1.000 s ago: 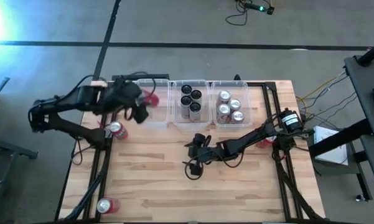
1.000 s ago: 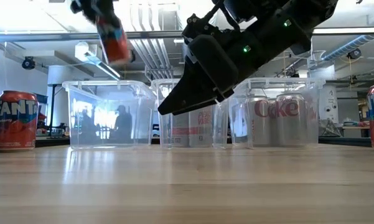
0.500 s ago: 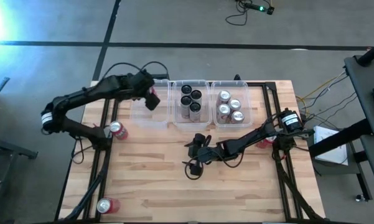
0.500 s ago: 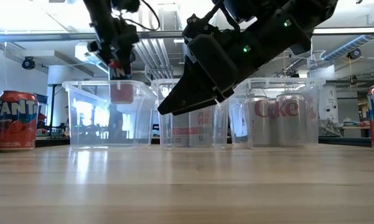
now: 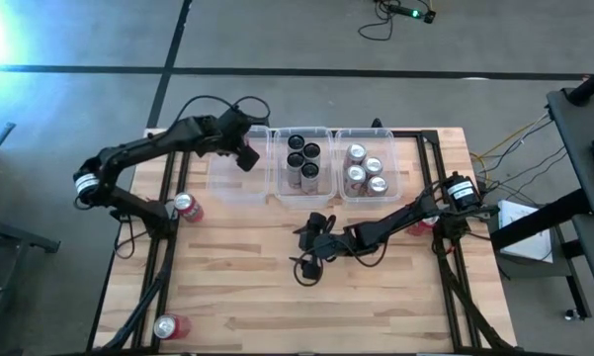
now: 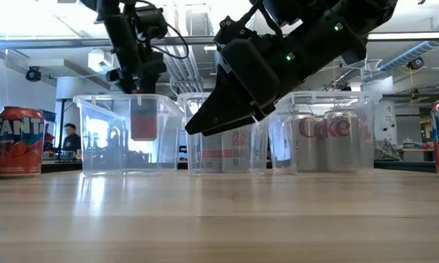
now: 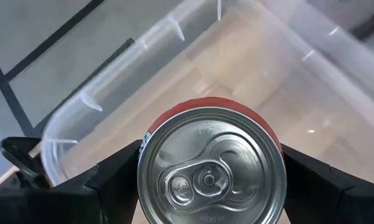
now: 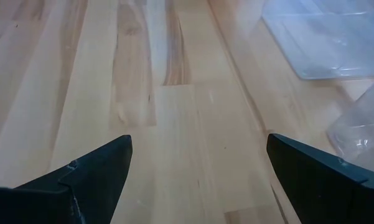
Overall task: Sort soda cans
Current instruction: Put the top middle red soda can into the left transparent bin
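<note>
Pale planks make up the bench (image 5: 306, 307), smooth and matte, with grey floor around it. At the frame's left edge a red can (image 5: 186, 205) stands by the rail and another (image 5: 166, 326) sits at lower left. Upper left, the left pincer (image 5: 244, 156) pinches a red can (image 6: 143, 120) by its sides, upright, partly down inside the left bin (image 5: 222, 183), not yet on its floor. Centre, the middle bin (image 5: 277, 163) holds dark cans (image 5: 302, 161); below it the right pincer (image 5: 307, 249) hovers spread and empty over bare wood. Right, the third bin (image 5: 400, 168) holds silver cans (image 5: 366, 170).

Thin-walled aluminium, probably light and slick; gripping mid-body across the cylinder, gently, should avoid denting. The clear, rigid bins have rounded corners.
</note>
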Available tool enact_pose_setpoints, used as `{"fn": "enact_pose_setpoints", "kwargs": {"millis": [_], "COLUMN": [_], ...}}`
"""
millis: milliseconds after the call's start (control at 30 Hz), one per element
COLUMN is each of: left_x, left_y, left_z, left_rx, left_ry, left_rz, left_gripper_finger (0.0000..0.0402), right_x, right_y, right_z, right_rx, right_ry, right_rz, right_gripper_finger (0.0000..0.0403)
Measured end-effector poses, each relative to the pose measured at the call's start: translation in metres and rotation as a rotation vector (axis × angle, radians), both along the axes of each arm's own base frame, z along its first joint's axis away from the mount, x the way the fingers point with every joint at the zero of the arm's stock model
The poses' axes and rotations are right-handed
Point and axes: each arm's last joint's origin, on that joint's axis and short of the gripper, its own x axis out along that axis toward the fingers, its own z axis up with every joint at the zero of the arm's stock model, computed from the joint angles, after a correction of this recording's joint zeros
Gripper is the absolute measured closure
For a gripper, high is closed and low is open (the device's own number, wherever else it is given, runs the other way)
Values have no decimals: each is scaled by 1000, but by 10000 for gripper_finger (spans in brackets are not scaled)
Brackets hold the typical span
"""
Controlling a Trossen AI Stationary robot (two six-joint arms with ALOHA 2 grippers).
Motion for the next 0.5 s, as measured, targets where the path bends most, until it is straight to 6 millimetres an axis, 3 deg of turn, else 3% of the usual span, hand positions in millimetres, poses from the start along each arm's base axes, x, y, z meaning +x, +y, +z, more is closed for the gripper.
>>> {"fn": "enact_pose_setpoints", "kwargs": {"millis": [500], "left_x": [-5], "left_y": [10], "left_z": [-27], "left_rx": [-24], "left_ry": [-49], "left_rz": [38], "left_gripper_finger": [112], "right_x": [0], "right_y": [0], "right_z": [0], "right_rx": [2], "right_ry": [0], "right_rz": [-1], "right_gripper_finger": [35]}}
